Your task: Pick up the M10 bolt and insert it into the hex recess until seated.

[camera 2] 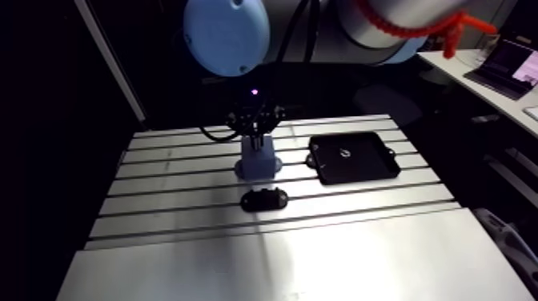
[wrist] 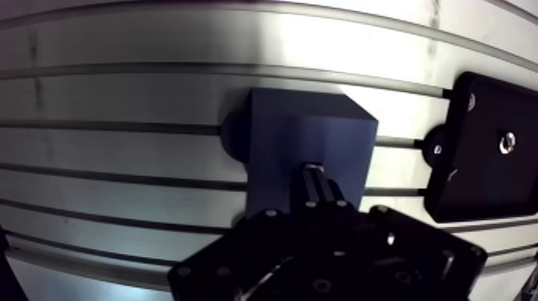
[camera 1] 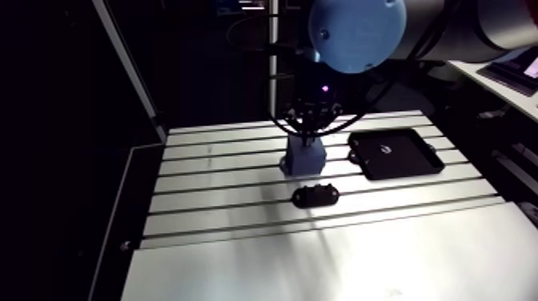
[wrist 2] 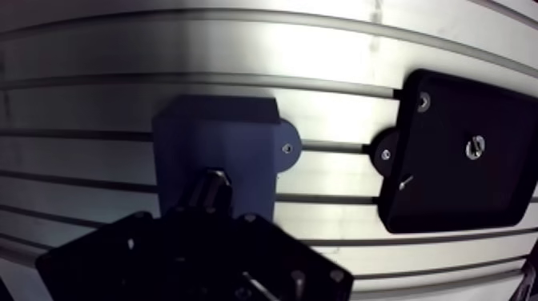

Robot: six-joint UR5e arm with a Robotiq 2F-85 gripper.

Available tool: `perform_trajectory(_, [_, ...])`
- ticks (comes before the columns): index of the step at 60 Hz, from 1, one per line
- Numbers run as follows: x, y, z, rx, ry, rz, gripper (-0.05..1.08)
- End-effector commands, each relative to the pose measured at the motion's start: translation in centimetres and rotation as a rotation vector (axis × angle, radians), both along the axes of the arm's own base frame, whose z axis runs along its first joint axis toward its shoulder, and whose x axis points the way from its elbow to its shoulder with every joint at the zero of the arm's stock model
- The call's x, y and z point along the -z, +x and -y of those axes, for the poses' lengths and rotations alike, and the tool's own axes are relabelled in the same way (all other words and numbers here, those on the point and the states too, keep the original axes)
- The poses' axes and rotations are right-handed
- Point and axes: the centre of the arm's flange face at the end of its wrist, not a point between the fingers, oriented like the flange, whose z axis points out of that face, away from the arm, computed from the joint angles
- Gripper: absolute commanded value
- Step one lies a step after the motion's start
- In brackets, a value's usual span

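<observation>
Gripper (camera 1: 307,134) hung directly over the blue block (wrist: 280,140) on the desk (camera 1: 224,196). A shiny bolt (wrist 2: 210,181) met the block's top beneath it. I could not tell the gripper's state.

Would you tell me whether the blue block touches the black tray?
Apart: the wrist view shows bare table between the blue block and the black tray.

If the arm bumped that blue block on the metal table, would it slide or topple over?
Probably neither. The blue square block has a rounded ear with a small screw over a slot of the aluminium table, so it looks fastened down. Its foot seems wider than its body, which also resists tipping. Its blocky, solid faces suggest something stiff.
</observation>
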Motion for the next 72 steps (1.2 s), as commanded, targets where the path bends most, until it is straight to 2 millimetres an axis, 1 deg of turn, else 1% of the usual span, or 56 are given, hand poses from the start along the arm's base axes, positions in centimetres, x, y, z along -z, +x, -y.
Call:
perform_trajectory(1, [0.06,0.00,0.00,0.000,0.000,0.002,1.06])
perform_trajectory(20, [-0.13,-0.08,-0.01,0.000,0.000,-0.001,1.06])
perform_trajectory(72, [0.28,0.10,0.12,-0.005,-0.003,0.007,1.06])
